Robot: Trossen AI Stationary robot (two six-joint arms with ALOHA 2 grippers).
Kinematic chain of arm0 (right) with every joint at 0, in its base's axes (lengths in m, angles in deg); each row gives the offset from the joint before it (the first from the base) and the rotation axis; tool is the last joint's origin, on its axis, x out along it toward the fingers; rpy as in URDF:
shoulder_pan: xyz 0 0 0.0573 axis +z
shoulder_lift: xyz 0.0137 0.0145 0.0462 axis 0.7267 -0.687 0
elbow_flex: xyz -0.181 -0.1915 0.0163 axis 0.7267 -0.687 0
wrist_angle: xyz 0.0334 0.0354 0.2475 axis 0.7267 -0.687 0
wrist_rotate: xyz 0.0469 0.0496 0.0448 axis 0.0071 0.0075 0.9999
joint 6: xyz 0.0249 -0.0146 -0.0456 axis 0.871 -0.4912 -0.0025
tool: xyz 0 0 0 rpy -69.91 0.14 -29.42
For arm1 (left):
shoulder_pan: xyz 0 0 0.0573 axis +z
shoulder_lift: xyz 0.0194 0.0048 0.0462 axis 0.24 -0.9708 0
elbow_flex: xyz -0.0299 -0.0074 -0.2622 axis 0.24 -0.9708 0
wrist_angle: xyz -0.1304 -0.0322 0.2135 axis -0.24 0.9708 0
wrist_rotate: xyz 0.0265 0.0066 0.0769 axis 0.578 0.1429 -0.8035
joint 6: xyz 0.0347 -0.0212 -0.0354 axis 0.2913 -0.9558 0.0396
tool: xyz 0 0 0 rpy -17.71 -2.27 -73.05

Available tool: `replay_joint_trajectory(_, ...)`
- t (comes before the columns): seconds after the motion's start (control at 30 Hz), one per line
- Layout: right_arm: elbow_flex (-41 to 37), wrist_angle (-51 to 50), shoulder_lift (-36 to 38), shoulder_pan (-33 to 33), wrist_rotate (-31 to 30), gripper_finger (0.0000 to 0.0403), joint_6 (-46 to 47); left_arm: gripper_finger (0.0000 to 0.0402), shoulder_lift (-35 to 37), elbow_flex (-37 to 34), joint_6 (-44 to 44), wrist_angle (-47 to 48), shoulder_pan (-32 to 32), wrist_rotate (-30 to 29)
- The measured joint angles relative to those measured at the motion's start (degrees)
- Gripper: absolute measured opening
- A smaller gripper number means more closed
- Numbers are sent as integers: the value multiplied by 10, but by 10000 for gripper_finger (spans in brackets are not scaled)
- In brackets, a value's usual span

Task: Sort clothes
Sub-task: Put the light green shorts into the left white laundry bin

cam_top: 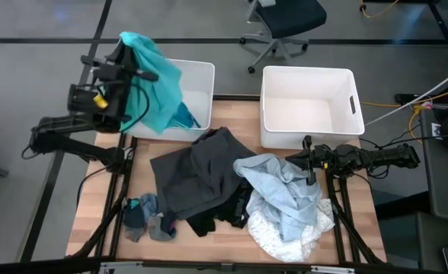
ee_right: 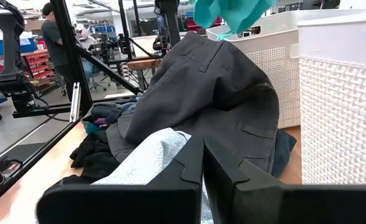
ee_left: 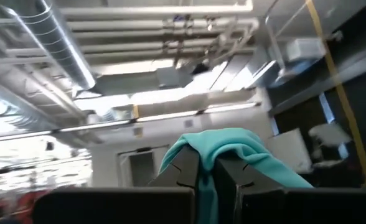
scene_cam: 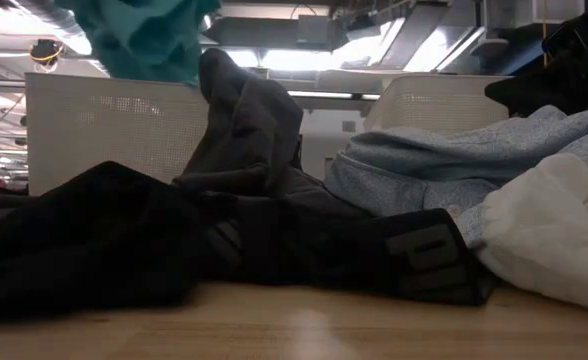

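Wooden surface (cam_top: 232, 243) carries the unsorted clothes (cam_top: 209, 183) while your left gripper (cam_top: 136, 74), jaws pinching the teal garment (cam_top: 159, 91), holds it above the left bin (cam_top: 197, 76); next, judge the drop, with your right gripper (cam_top: 308, 169) pressed together, waiting.
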State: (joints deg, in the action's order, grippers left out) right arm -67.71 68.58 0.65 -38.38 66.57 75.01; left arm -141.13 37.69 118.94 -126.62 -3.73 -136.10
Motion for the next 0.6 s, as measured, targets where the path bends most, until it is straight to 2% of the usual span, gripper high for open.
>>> replay_joint_trajectory(0.1,0,0,0,0,0,14,0,11,-7,0,-80,85,56,0)
replay_joint_trajectory(0.3,0,0,0,0,0,14,0,11,-22,0,-275,324,157,0)
replay_joint_trajectory(0.47,0,-1,0,0,0,14,0,11,-24,0,-429,541,210,0)
replay_joint_trajectory(0.6,0,-2,0,0,0,14,3,11,-28,0,-544,680,241,1)
